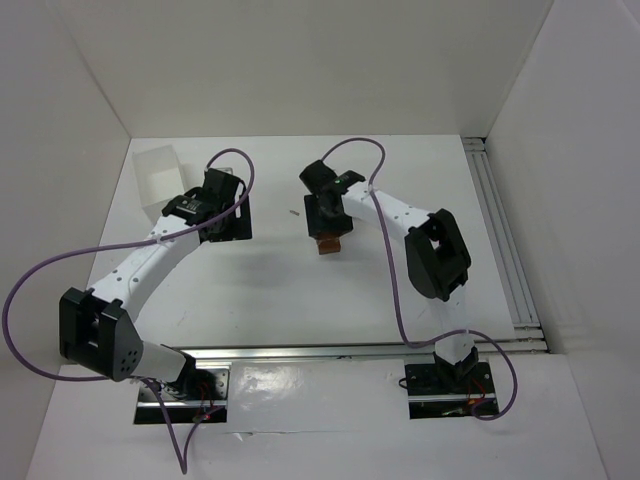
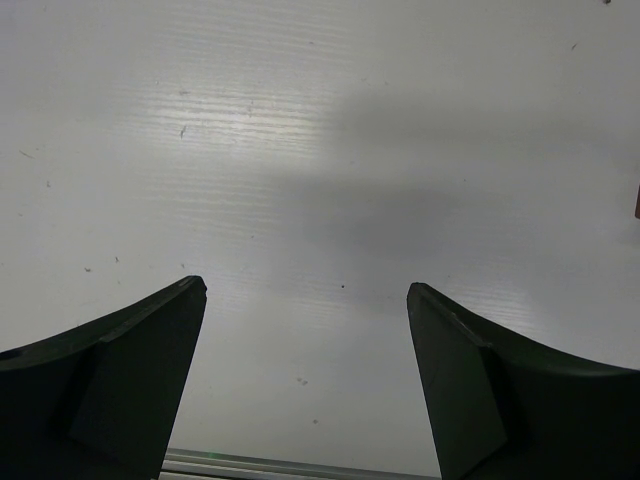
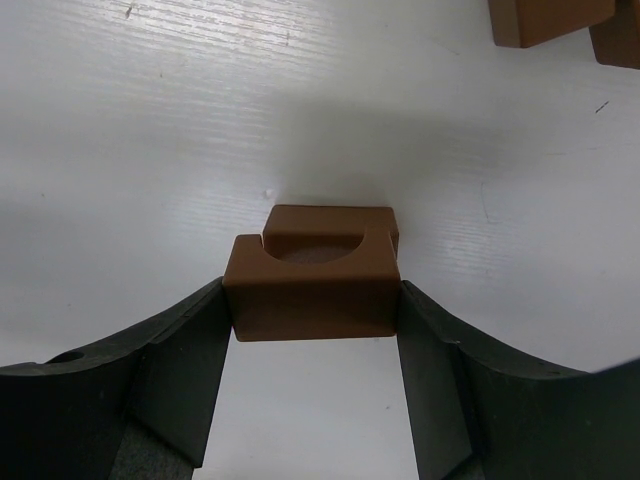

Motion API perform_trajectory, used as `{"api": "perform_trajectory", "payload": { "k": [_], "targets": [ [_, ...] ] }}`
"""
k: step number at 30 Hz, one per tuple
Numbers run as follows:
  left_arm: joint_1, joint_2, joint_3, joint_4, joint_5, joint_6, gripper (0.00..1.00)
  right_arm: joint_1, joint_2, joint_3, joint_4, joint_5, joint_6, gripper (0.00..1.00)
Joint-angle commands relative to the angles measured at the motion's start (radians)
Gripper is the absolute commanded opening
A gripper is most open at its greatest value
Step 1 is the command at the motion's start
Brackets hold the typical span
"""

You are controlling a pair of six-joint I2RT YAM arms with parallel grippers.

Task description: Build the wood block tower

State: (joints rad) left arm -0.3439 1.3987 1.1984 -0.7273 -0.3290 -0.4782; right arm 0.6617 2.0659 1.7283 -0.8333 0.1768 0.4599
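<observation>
The right pincer [image 3: 314,300] pinches a notched wood block [image 3: 300,290], one finger pressed flat against each side; the block is reddish-brown with a half-round scoop cut in its upper face. A second wood block [image 3: 335,222] of the same colour shows just beyond it, partly hidden by it; I cannot tell whether the two touch or the held one hangs clear above. Two more wood blocks [image 3: 545,20] lie near each other at the top right of the right wrist view, well apart from the held one and cut off by the frame. From above, the held block sits near the middle of the white worktop [image 1: 300,300], under the right arm's wrist.

The left pincer [image 2: 306,288] is spread wide with nothing between its fingers, only bare worktop below; it hangs at the far left of the worktop, just beside a white tray [image 1: 160,178] in the back corner and well apart from the blocks.
</observation>
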Motion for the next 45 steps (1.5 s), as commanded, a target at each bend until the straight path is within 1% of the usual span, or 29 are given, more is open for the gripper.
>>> {"api": "perform_trajectory", "payload": {
  "k": [1, 8, 14, 38, 45],
  "targets": [
    [-0.004, -0.032, 0.012, -0.001, -0.019, -0.011, 0.94, 0.021, 0.003, 0.040, -0.040, 0.021, 0.017, 0.60],
    [-0.004, -0.032, 0.012, -0.001, -0.019, -0.011, 0.94, 0.032, 0.003, 0.030, -0.061, 0.082, 0.045, 0.61],
    [-0.004, -0.032, 0.012, -0.001, -0.019, -0.011, 0.94, 0.032, 0.003, 0.019, -0.061, 0.092, 0.054, 0.61],
    [-0.004, -0.023, 0.012, -0.001, -0.010, -0.011, 0.94, 0.041, 0.031, -0.029, -0.040, 0.062, 0.034, 0.61],
    [-0.004, -0.013, 0.021, -0.001, -0.010, -0.011, 0.94, 0.041, 0.040, -0.029, -0.040, 0.072, 0.025, 0.67]
  ]
}}
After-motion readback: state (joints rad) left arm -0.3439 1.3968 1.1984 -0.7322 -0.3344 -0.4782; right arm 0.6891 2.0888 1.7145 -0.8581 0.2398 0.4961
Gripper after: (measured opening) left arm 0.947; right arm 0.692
